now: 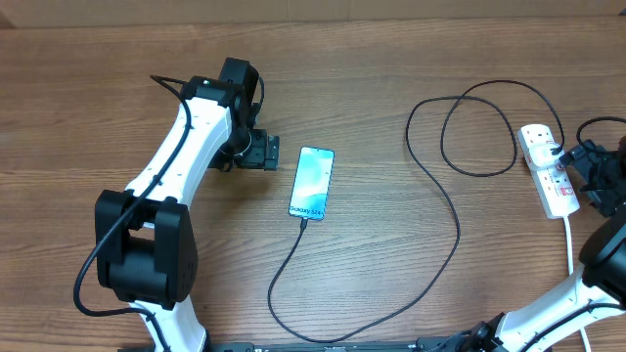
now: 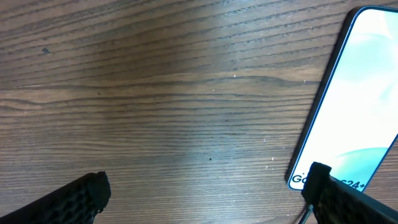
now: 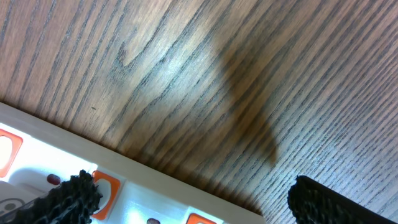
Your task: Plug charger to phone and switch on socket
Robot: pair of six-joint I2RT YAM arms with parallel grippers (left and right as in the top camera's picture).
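The phone (image 1: 312,182) lies flat mid-table, light-blue screen up. The charger (image 1: 445,210) is a thin black cable running from the phone's near end, looping right and up to a white plug in the socket (image 1: 549,168), a white power strip at the right edge. My left gripper (image 1: 271,153) is open and empty just left of the phone; in its wrist view (image 2: 208,196) the phone (image 2: 357,93) shows at the right. My right gripper (image 1: 587,166) is open over the socket; in its wrist view (image 3: 189,199) one fingertip is over a red switch on the socket (image 3: 137,186).
The socket's white cord (image 1: 571,240) runs down the right side toward the front edge. The charger cable makes wide loops between the phone and the socket. Bare wooden table lies left of the phone.
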